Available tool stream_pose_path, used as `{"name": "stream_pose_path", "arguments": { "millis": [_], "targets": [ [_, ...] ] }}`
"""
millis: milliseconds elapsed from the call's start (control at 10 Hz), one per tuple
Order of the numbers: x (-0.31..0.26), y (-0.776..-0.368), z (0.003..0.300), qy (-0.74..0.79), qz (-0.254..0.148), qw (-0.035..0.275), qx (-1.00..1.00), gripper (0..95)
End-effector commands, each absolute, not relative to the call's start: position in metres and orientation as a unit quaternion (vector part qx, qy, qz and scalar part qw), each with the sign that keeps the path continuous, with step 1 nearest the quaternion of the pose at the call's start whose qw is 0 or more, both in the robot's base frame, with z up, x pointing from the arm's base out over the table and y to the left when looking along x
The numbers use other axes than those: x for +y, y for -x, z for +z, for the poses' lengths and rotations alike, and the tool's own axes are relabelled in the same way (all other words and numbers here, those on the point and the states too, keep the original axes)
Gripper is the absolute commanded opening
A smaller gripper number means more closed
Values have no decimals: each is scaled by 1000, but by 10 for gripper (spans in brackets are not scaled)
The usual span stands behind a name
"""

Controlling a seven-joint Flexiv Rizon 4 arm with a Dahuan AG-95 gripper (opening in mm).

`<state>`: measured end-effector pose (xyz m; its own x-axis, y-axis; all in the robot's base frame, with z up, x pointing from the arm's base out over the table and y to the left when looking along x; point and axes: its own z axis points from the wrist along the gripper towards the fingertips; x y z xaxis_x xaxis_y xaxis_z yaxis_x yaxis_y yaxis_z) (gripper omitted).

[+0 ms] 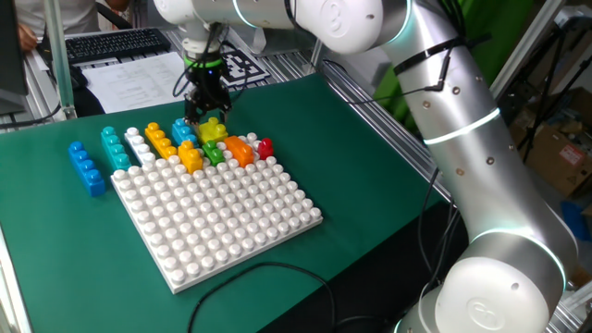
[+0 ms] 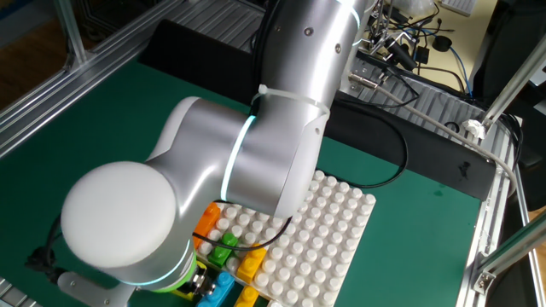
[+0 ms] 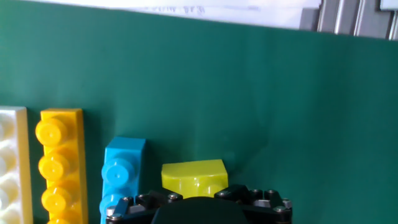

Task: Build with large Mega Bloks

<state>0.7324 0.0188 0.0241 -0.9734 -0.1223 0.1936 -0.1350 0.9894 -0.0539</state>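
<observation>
The Mega Bloks lie in a row along the far edge of the white baseplate [image 1: 217,217]: a blue brick [image 1: 86,168], teal [image 1: 115,146], white [image 1: 139,146], orange [image 1: 160,139], green [image 1: 215,154], another orange [image 1: 240,150] and red [image 1: 266,146]. A lime-yellow brick [image 1: 213,127] sits just behind the green one. My gripper [image 1: 207,109] hangs directly over it, jaws wide, fingers at the brick's sides. Whether they touch it I cannot tell. In the hand view the lime-yellow brick [image 3: 194,176] lies just past the gripper's body, with a blue brick [image 3: 121,174] and a yellow brick [image 3: 57,162] to its left.
The green mat [image 1: 370,185] surrounds the baseplate. A black cable [image 1: 268,277] lies on the mat in front of the plate. Papers and a keyboard [image 1: 116,43] are behind the table. In the other fixed view the arm [image 2: 256,145] hides most of the gripper and some bricks.
</observation>
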Motion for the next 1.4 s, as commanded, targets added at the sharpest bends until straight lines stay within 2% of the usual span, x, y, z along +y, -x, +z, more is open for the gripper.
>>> {"name": "stream_pose_path", "arguments": {
  "millis": [100, 400, 600, 700, 1400],
  "targets": [
    [19, -735, 22, -66, 33, 93, -993, 760],
    [18, -735, 18, -70, 31, 91, -993, 760],
    [17, -735, 16, -75, 27, 91, -993, 380],
    [17, -735, 15, -80, 24, 91, -992, 0],
    [13, -744, 23, -78, 24, 93, -992, 0]
  ]
}}
